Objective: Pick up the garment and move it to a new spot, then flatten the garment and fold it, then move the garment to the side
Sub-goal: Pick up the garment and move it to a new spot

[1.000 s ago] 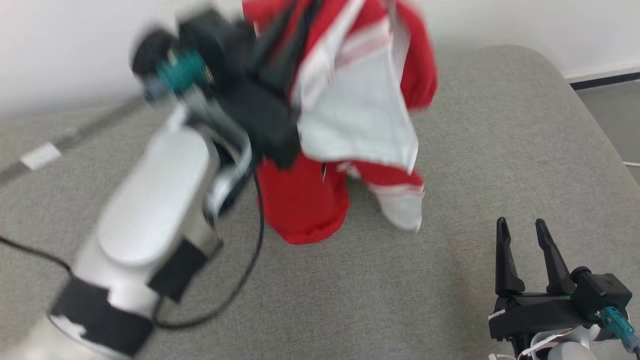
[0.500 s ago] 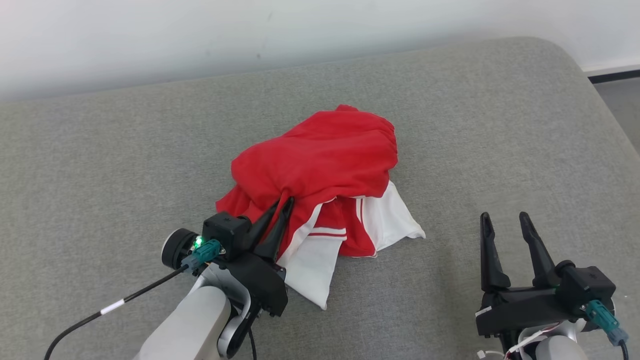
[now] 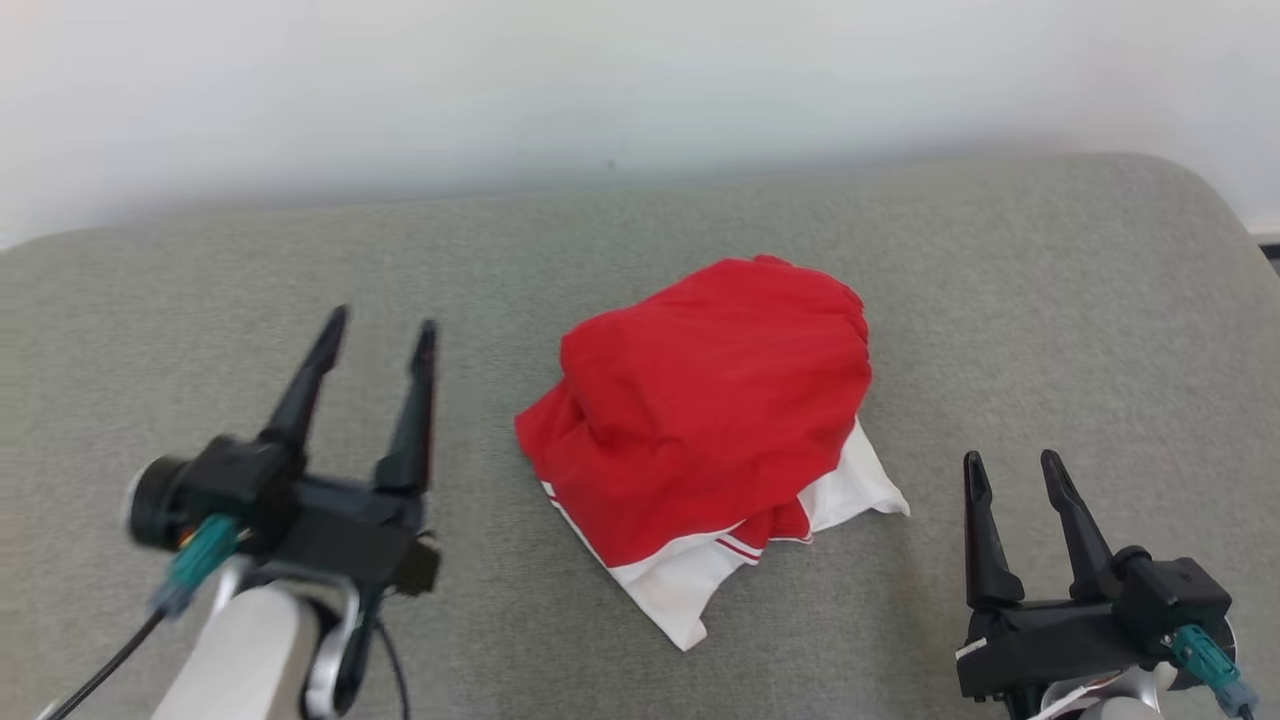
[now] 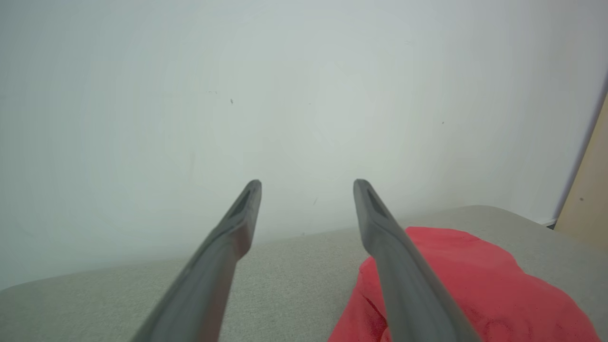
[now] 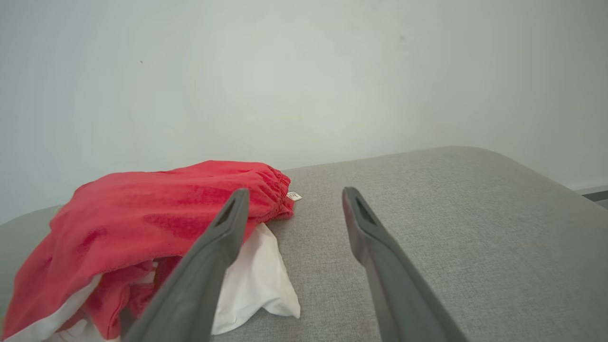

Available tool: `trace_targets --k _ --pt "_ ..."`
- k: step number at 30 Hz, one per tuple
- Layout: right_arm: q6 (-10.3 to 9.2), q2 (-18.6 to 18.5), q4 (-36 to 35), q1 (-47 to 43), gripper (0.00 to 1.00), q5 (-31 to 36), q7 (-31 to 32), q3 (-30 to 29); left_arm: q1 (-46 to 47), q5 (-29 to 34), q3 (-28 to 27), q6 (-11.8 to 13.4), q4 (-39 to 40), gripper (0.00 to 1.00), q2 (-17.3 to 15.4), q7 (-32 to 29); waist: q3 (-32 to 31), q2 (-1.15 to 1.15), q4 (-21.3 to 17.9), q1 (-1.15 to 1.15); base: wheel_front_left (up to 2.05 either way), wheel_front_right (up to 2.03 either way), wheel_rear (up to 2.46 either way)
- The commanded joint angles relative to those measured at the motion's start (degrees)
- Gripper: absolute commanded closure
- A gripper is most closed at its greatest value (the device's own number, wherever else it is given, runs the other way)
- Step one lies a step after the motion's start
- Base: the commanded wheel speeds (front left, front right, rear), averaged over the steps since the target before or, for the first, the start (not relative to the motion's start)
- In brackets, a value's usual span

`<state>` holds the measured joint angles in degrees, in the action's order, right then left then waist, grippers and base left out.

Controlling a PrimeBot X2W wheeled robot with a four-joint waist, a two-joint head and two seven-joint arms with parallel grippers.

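The garment is red with white panels and lies in a crumpled heap near the middle of the grey cushioned surface. To its left my left gripper is open and empty, apart from the cloth. My right gripper stands open at the lower right, also apart from it. In the left wrist view the red garment shows to the right of the open left gripper. From the right wrist the garment lies left of the open right gripper.
A pale wall runs behind the grey surface. The surface rounds off at its far right corner. A beige panel stands at the right edge of the left wrist view.
My left gripper lowered the hanging garment onto the surface, let go of it, opened and drew back to the left. The head camera shifted. The right gripper stayed open.
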<state>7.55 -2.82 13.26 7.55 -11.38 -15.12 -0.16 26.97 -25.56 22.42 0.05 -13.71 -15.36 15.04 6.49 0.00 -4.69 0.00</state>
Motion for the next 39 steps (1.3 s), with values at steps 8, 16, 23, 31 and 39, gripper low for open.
trace_targets --k 8,16,23,31,39 --pt "-0.12 -0.1 -1.3 -2.16 0.0 1.51 0.16 -0.85 -14.37 4.18 -10.94 1.04 8.72 0.0 -1.03 0.19 -3.83 0.0 4.87 0.0 0.0 0.0 0.0" --pt "-0.12 -0.11 -2.23 -3.8 0.0 1.02 0.38 -1.71 -26.36 6.82 -18.92 1.11 12.18 0.0 2.51 0.2 -4.33 0.0 6.41 0.0 0.0 0.0 0.0" --pt "-0.12 -0.1 -2.62 -3.64 0.0 1.13 0.82 -1.8 -26.97 8.96 -20.22 -1.32 11.95 0.0 4.68 0.2 -3.76 0.0 6.59 0.0 0.0 0.0 0.0" --pt "-0.12 -0.1 -2.54 -2.92 0.0 0.97 1.15 -1.24 -20.86 11.33 -12.39 -5.57 7.54 0.0 7.82 0.2 -2.65 0.0 4.35 0.0 0.0 0.0 0.0" --pt "-0.12 -0.11 -2.16 -2.23 0.0 0.53 0.91 -1.25 -14.4 12.72 -4.85 -6.88 0.49 0.0 9.17 -1.45 -1.23 0.0 1.59 0.0 0.0 0.0 0.0"
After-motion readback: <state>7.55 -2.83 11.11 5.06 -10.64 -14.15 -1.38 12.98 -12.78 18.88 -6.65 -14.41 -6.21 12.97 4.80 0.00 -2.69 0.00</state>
